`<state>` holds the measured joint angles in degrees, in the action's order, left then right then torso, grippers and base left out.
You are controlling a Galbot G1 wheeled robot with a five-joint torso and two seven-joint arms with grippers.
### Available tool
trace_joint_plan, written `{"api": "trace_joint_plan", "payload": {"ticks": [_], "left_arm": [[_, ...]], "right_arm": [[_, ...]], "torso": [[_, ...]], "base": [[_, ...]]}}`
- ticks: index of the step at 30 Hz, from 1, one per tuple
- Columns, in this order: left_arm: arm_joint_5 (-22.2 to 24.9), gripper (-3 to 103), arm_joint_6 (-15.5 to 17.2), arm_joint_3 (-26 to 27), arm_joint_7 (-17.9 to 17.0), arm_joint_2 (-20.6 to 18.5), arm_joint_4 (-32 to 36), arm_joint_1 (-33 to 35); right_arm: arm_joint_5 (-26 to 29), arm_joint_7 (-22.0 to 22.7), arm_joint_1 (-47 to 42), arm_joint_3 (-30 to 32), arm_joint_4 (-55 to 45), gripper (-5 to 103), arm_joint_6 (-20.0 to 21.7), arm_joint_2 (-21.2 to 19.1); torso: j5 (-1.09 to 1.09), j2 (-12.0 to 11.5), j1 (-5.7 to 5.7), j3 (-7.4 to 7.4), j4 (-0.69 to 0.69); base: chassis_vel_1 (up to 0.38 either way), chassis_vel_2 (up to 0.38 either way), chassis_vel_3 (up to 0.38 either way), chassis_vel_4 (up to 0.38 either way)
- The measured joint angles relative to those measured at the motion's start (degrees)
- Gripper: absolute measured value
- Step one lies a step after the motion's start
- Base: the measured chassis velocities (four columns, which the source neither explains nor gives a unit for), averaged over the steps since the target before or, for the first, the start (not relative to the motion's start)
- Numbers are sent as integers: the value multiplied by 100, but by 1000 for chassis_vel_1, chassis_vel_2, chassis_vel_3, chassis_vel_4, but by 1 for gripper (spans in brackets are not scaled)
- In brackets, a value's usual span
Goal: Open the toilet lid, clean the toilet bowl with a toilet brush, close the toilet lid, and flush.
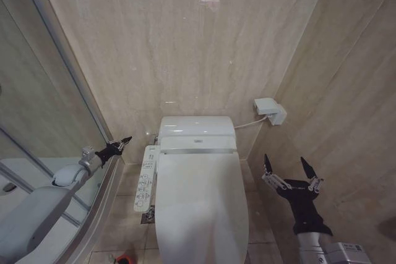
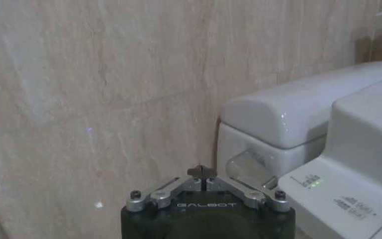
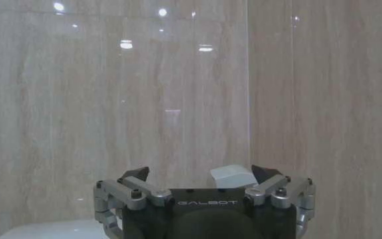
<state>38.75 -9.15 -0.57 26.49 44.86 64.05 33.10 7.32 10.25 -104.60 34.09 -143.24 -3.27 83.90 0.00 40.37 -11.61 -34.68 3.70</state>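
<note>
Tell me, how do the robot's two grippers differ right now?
The left gripper has its fingers shut together; the right gripper has them spread wide. The left one sits left of the toilet by the glass shower wall, level with the tank; the right one hangs right of the closed toilet lid, near the tiled side wall. Both are dark, empty and touching nothing.

Glossy white toilet lid (image 1: pixel 201 205), beige veined marble wall (image 1: pixel 185 47), black end effectors

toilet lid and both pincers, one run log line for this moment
toilet lid: closed | left pincer: shut, empty, left of tank | right pincer: open, empty, right of toilet
</note>
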Motion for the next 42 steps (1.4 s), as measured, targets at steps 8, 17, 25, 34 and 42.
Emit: {"api": "trace_joint_plan", "payload": {"ticks": [8,17,25,34,42], "left_arm": [[-63,0,-38,-31,1,184,-143,-44],[-90,0,-44,-60,2,221,-137,-57],[-247,0,-79,-11,360,218,-252,23],[-340,0,-116,140,851,176,-218,157],[-17,0,-137,371,1230,247,-60,214]], "right_arm": [[0,0,0,0,0,100,0,0],[0,0,0,0,0,100,0,0],[0,0,0,0,0,100,0,0],[0,0,0,0,0,100,0,0],[0,0,0,0,0,100,0,-1]], "torso": [[0,0,-1,0,-3],[0,0,1,0,-4],[0,-2,-6,-2,-2],[-2,0,1,1,-5],[0,0,-1,-1,-1]], "base": [[0,0,0,0],[-41,36,42,-37],[-106,82,94,-94],[16,-7,-18,12],[0,0,0,0]]}}
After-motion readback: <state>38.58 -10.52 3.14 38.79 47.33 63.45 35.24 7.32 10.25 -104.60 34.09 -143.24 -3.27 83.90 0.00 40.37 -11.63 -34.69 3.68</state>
